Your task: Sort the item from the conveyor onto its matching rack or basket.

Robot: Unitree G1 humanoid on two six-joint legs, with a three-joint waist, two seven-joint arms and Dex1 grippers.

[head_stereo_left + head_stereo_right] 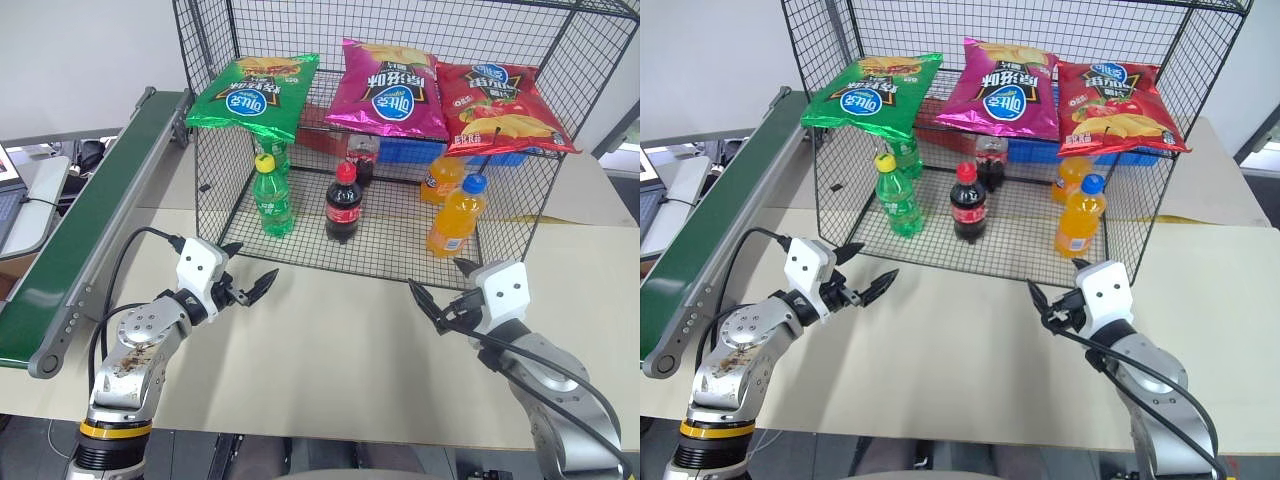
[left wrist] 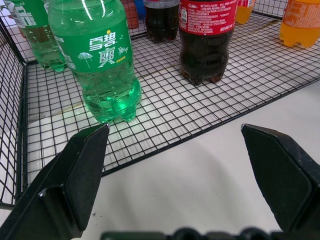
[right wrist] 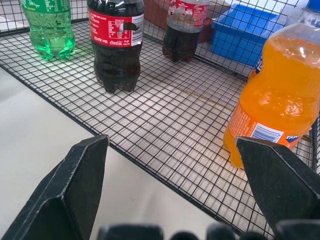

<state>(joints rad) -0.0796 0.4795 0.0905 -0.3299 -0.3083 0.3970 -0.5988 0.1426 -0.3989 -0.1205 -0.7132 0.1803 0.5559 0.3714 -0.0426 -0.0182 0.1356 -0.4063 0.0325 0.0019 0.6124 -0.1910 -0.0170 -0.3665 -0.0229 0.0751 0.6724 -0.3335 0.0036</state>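
Note:
The item, a green soda bottle (image 1: 273, 203) with a yellow cap, stands upright on the mesh floor of the black wire rack (image 1: 350, 268), near its front left corner. A second green bottle (image 1: 272, 155) stands behind it. My left gripper (image 1: 254, 263) hovers over the table just in front of the rack, open and empty, pointing toward the green bottle (image 2: 100, 65). My right gripper (image 1: 437, 276) is open and empty too, in front of the rack's right side. The dark green conveyor (image 1: 100, 200) runs along the left, and the stretch I see is bare.
Inside the rack stand a red-capped cola bottle (image 1: 344, 205) and two orange bottles (image 1: 455, 215), with a blue basket (image 1: 410, 150) at the back. Three chip bags (image 1: 390, 88) lie on the upper shelf. Bare beige table (image 1: 340, 340) spreads between my grippers.

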